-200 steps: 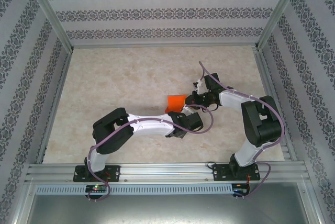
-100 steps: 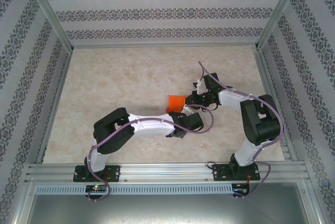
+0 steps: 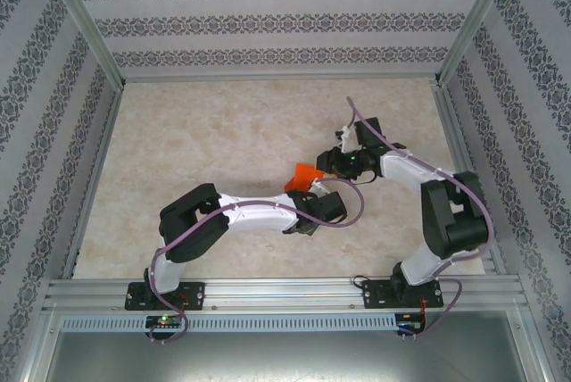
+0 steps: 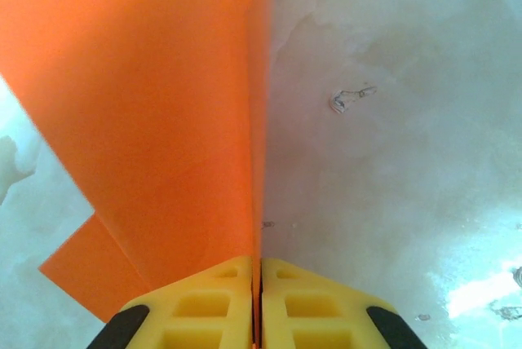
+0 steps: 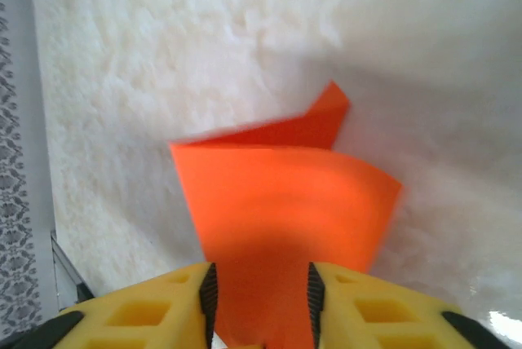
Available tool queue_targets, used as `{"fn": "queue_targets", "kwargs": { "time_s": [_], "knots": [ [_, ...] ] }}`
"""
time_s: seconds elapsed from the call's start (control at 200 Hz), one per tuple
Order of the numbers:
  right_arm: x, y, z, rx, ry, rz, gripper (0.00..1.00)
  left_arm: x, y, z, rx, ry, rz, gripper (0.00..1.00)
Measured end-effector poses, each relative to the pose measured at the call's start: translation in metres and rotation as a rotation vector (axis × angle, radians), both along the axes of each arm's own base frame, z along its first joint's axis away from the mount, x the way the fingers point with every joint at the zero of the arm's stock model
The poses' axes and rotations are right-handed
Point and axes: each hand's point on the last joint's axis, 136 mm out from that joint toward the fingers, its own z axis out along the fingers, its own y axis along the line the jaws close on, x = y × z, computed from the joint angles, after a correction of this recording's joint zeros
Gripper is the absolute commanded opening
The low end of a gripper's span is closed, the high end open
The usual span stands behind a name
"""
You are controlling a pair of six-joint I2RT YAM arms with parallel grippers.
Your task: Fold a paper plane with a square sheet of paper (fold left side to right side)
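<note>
The square sheet of paper is bright orange-red, folded and partly lifted off the table near the middle. My left gripper is shut on its near edge. In the left wrist view the yellow fingers pinch the paper's thin edge, and the sheet stands upright ahead of them. My right gripper sits just right of the paper with its jaws apart. In the right wrist view the curved paper shows between and beyond the open right gripper, whose pads do not press it.
The marbled tabletop stretches wide to the left and back of the paper. Metal frame rails and patterned walls border it on three sides. Both forearms converge on the table's centre-right.
My left gripper has closed on the paper's edge. My right gripper has opened, let go and drawn back up and to the right. The paper now stands narrower and more upright.
</note>
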Motion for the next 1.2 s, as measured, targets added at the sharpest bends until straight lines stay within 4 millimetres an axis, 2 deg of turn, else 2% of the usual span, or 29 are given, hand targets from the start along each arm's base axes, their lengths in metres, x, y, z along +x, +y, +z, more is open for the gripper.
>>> {"fn": "queue_targets", "kwargs": {
  "time_s": [0.165, 0.27, 0.355, 0.515, 0.659, 0.789, 0.919, 1.059, 1.199],
  "knots": [
    [0.005, -0.037, 0.047, -0.008, -0.165, -0.106, 0.59, 0.000, 0.003, -0.001, -0.064, 0.036, 0.010, 0.11],
    [0.000, -0.054, 0.057, -0.027, -0.214, -0.154, 0.62, 0.006, 0.005, 0.005, -0.153, 0.061, 0.032, 0.10],
    [-0.008, -0.057, 0.048, -0.039, -0.202, -0.161, 0.62, 0.011, 0.007, 0.011, -0.239, 0.087, 0.057, 0.10],
    [-0.026, -0.058, 0.018, -0.045, -0.134, -0.152, 0.62, 0.022, 0.003, 0.021, -0.424, 0.129, 0.092, 0.10],
    [-0.038, -0.053, -0.001, -0.017, -0.102, -0.135, 0.62, 0.030, 0.000, 0.019, -0.580, 0.181, 0.129, 0.10],
    [-0.042, -0.046, -0.008, -0.006, -0.098, -0.109, 0.62, 0.032, 0.000, 0.014, -0.659, 0.225, 0.157, 0.10],
    [-0.043, -0.036, -0.010, 0.007, -0.114, -0.078, 0.62, 0.035, -0.013, 0.020, -0.742, 0.246, 0.148, 0.10],
    [-0.045, -0.028, -0.020, 0.019, -0.100, -0.059, 0.63, 0.034, -0.025, 0.018, -0.796, 0.277, 0.142, 0.10],
    [-0.044, -0.024, -0.028, 0.040, -0.082, -0.062, 0.63, 0.034, -0.025, 0.014, -0.829, 0.299, 0.157, 0.10]
  ]
}}
